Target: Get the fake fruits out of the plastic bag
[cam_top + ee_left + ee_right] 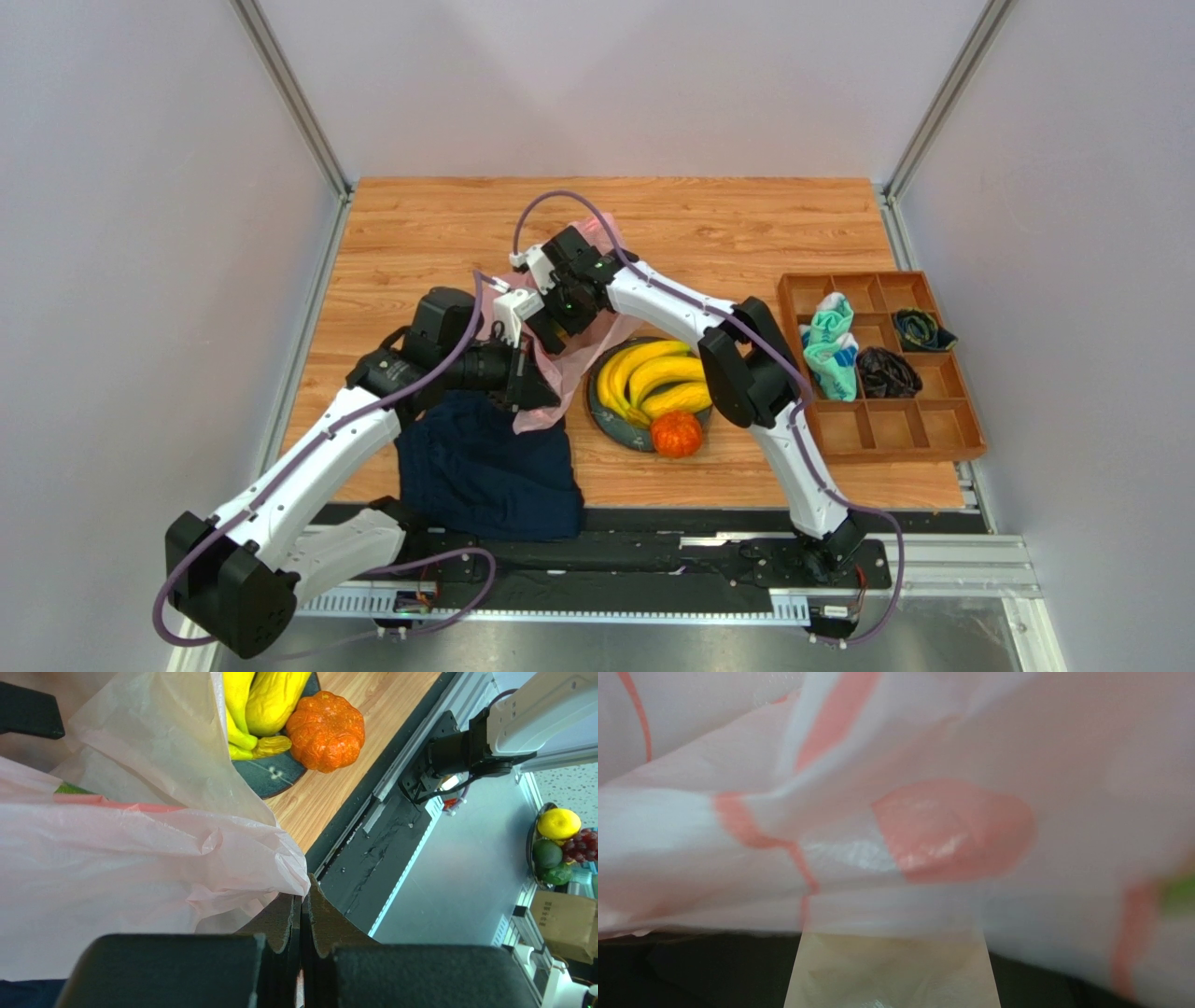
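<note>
While the left gripper [303,899] has its jaws pressed fully together, a fold of the plastic bag [140,868] is pinched between their tips. From there the pink film billows toward 10 o'clock in the left wrist view. The right gripper [550,329] sits over the middle of the bag in the overhead view, with its tips lost in the film. Its jaws stand wide open, though its own camera shows only pink plastic pressed close. A rounded reddish patch [952,829] shows there; it may be a fruit inside the bag, or only print on the film.

Seen from above, the bag lies mid-desk [421,238] between the two wrists. It touches the 9 o'clock rim of a dark plate [606,413]. A banana bunch [648,378] rests on that plate, and an orange fruit [676,434] sits at its 5 o'clock edge. The right arm's elbow hangs over the plate's 3 o'clock side. A navy cloth [484,476] lies at the bag's 6 o'clock, partly under the left wrist. A brown divided tray [898,452] holding small cloth bundles stands well apart at the desk's 3 o'clock edge.
</note>
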Motion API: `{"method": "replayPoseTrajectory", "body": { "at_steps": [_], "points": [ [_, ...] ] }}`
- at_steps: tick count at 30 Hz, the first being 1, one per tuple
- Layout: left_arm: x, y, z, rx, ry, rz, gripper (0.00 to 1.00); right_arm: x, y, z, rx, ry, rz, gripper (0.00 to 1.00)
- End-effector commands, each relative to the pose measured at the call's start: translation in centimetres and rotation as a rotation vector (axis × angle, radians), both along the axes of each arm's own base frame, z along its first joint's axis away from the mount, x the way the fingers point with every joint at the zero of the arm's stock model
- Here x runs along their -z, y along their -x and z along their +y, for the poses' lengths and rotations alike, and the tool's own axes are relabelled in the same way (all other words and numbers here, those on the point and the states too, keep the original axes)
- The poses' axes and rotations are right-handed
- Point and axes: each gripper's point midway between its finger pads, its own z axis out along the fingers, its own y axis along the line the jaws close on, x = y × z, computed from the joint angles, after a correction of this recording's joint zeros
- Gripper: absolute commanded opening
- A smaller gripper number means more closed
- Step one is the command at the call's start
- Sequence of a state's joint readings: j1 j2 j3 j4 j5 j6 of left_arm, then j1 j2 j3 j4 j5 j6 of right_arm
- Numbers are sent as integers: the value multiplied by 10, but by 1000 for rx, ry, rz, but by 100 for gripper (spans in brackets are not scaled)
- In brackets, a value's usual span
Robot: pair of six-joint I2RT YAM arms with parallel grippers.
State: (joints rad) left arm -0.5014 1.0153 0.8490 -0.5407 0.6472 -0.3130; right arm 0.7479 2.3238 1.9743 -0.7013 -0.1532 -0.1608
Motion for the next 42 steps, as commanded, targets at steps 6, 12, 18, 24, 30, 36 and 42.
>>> {"method": "replayPoseTrajectory", "body": {
  "at_steps": [6, 12, 18, 24, 30, 36, 42],
  "points": [
    [-6, 3, 1, 24, 34, -4, 0, -27, -22, 53, -6, -215, -40, 92],
    [-12, 5, 0, 45, 55, 10, 0, -34, -27, 78, 5, -319, -21, 91],
    [-17, 3, 2, 51, 53, 5, 0, -37, -29, 84, 2, -321, -27, 65],
    [-23, -13, 6, 17, 49, -36, 0, -41, -13, 61, -16, -277, -7, 39],
    [-19, -29, 23, -47, 3, -83, 0, -107, 6, 20, -78, -293, -83, 22],
    [-9, -24, 37, -56, -40, -120, 0, -126, 35, -39, -95, -210, -161, 17],
    [-36, -28, 42, -40, 10, -167, 0, -118, 37, -86, -42, -131, -202, 15]
  ]
}}
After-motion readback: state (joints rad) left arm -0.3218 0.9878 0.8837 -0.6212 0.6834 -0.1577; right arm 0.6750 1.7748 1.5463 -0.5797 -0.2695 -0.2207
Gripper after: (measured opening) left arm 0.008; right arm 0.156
